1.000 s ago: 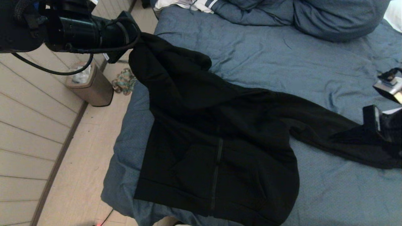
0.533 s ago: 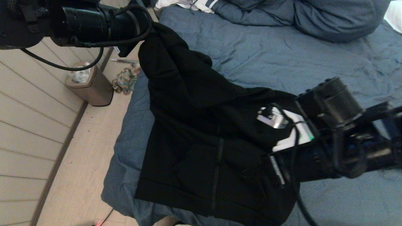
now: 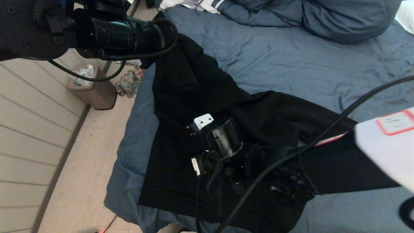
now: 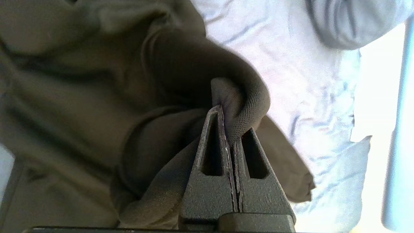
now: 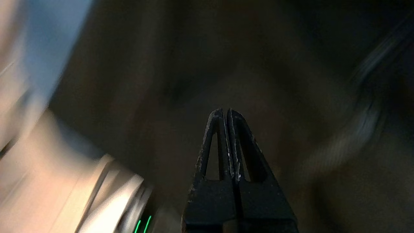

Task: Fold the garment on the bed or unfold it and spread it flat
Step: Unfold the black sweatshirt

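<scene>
The black hooded garment (image 3: 181, 97) lies zip-up on the blue bed (image 3: 291, 64), its hem near the bed's front left corner. My left gripper (image 4: 230, 124) is shut on a fold of its thick fabric and holds that part lifted above the bed's left side (image 3: 173, 35). My right arm's wrist (image 3: 223, 140) reaches in from the right and hangs over the middle of the garment. The right gripper (image 5: 225, 111) is shut with nothing between its fingers, and mostly dark fabric lies beyond it. The garment's right sleeve (image 3: 323, 119) is partly hidden under that arm.
Blue pillows (image 3: 339, 19) and a white striped cloth (image 3: 194, 5) lie at the head of the bed. On the floor to the left stand a brown bin (image 3: 92, 85) and a knotted rope bundle (image 3: 127, 84). A black cable (image 3: 323, 136) trails across the right arm.
My right arm has swung from the bed's right edge leftward over the garment's middle. The left gripper has carried its held fabric to the right.
</scene>
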Controlling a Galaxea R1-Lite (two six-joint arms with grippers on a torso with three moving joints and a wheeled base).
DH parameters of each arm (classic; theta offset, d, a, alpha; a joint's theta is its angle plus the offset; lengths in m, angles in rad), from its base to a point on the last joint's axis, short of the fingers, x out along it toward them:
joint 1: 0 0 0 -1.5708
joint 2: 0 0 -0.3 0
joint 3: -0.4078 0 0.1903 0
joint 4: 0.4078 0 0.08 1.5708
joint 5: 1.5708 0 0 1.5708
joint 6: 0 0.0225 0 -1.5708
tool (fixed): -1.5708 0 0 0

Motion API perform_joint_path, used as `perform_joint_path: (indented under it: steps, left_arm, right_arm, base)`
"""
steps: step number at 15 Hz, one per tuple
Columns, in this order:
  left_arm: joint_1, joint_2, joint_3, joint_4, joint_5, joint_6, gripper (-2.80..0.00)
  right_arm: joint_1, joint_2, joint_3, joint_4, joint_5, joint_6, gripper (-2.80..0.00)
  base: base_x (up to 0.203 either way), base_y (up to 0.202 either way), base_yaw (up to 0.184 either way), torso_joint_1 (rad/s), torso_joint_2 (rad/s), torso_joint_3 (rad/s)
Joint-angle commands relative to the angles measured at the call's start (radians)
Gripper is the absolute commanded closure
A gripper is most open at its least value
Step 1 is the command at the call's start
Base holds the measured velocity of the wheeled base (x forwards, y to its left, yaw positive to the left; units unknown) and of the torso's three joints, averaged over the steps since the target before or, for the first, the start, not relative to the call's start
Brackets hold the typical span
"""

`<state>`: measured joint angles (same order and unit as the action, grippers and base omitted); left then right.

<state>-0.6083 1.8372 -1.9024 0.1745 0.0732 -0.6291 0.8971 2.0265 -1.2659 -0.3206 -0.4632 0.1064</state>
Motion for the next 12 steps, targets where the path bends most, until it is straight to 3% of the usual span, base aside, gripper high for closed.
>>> perform_joint_path:
  steps: [1,3,5,9,12]
  left_arm:
    - [-0.02,0.002,0.024,-0.001,0.019,-0.004,0.0]
    - [-0.064,-0.007,0.079,-0.004,0.06,-0.002,0.0]
    - [-0.1,-0.014,0.123,-0.005,0.096,-0.002,0.0]
    - [-0.156,-0.023,0.201,-0.006,0.148,0.003,0.0]
    - [-0.154,-0.021,0.187,-0.003,0.148,0.006,0.0]
  right_arm:
    - [0.004,0.186,-0.095,-0.201,-0.204,-0.029,0.0]
    - [-0.032,0.28,-0.236,-0.403,-0.369,-0.133,0.0]
    - [-0.082,0.341,-0.351,-0.509,-0.435,-0.215,0.0]
    - [-0.241,0.418,-0.548,-0.662,-0.474,-0.392,0.0]
    - [-0.274,0.459,-0.602,-0.708,-0.47,-0.456,0.0]
  base:
    - [0.0,0.0,0.0,0.0,0.0,0.0]
    - [0.0,0.0,0.0,0.0,0.0,0.0]
    - [0.0,0.0,0.0,0.0,0.0,0.0]
    - [0.0,0.0,0.0,0.0,0.0,0.0]
    - [0.0,0.0,0.0,0.0,0.0,0.0]
